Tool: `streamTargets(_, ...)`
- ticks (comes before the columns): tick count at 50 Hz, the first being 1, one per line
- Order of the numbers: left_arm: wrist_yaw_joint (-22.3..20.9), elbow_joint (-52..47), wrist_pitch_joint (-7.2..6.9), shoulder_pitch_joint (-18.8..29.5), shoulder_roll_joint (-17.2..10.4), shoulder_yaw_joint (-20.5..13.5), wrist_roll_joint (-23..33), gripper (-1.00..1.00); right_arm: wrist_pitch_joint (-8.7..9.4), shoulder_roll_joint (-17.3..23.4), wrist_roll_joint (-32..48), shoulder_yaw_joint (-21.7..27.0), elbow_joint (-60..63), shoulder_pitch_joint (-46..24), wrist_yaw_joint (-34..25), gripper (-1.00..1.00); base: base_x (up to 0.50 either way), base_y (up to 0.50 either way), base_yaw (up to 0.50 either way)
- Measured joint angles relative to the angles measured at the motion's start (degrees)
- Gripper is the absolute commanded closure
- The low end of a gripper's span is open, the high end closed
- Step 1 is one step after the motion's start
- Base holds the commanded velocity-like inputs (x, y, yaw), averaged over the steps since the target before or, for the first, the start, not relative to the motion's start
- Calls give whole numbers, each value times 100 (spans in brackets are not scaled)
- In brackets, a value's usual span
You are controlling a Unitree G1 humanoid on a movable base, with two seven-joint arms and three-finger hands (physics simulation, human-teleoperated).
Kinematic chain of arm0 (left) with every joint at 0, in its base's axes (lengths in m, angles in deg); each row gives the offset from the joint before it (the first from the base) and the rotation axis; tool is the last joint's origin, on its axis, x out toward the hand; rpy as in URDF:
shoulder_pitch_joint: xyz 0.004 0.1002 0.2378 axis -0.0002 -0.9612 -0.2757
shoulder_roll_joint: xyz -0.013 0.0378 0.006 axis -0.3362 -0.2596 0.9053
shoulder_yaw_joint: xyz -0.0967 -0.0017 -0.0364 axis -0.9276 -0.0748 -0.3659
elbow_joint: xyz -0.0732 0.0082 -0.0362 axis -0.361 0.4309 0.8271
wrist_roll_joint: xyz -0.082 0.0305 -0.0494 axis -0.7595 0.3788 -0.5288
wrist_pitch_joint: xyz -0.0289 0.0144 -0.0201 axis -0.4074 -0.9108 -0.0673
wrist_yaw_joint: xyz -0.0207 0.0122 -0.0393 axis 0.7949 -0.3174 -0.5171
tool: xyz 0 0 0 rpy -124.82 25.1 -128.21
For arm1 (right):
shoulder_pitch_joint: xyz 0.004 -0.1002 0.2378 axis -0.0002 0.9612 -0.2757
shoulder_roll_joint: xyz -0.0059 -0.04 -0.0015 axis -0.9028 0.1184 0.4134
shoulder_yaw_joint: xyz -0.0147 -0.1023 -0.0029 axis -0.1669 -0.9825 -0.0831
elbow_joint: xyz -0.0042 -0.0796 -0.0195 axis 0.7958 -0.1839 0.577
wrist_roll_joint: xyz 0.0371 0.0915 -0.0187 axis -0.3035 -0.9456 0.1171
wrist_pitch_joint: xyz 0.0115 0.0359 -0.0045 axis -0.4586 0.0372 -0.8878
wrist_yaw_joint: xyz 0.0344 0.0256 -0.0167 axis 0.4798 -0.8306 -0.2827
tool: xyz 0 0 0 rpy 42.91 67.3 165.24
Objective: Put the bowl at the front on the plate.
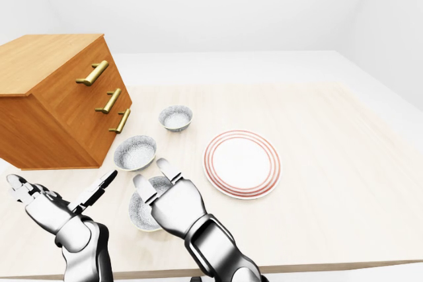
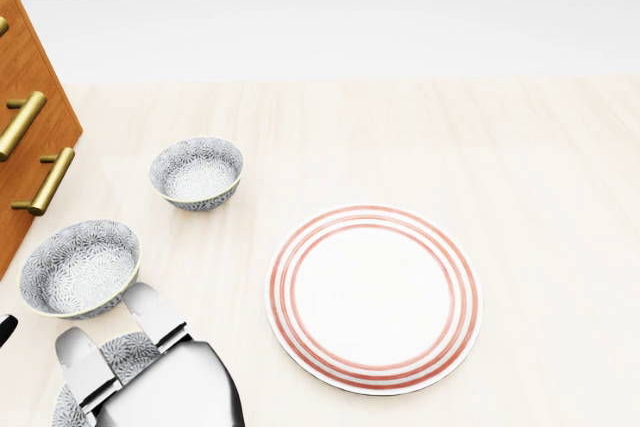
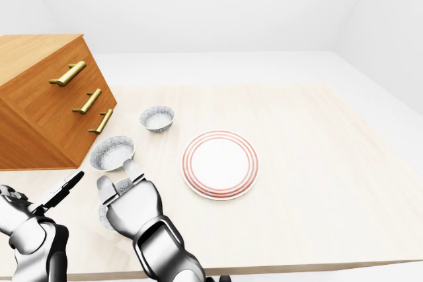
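We stand at a pale table with a chest of drawers at the left of the left-eye view. The red-ringed plate lies bare at mid-table. To its left a far bowl, a middle bowl and the nearest bowl stand in a line. The nearest bowl is the one we want. It sits on the table under our right hand, apart from the plate.

That hand's fingers reach straight out over the rim, spread and clamped on nothing. The left hand hovers spread and empty.

We judge that a shallow pinch on the rim could tip the bowl, or knock the middle bowl just beside it.

The head view crops the right hand and the nearest bowl. The eye views show both whole, plus the left hand.
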Motion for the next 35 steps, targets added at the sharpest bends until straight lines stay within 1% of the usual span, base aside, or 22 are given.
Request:
streamTargets(7,0,27,5,14,-7,1,-7,-100,23,38,-41,-68,-21,63,-18,-100,0,0,0)
streamTargets(14,0,63,14,29,-17,6,-12,-100,97,80,-89,-231,49,151,-122,-100,0,0,0)
streamTargets(24,0,33,-19,23,-20,1,-27,-100,240,98,-159,-465,97,236,-268,-100,0,0,0)
streamTargets(35,0,24,-37,24,-21,-7,-36,-100,418,179,-270,-625,37,348,-151,-100,0,0,0)
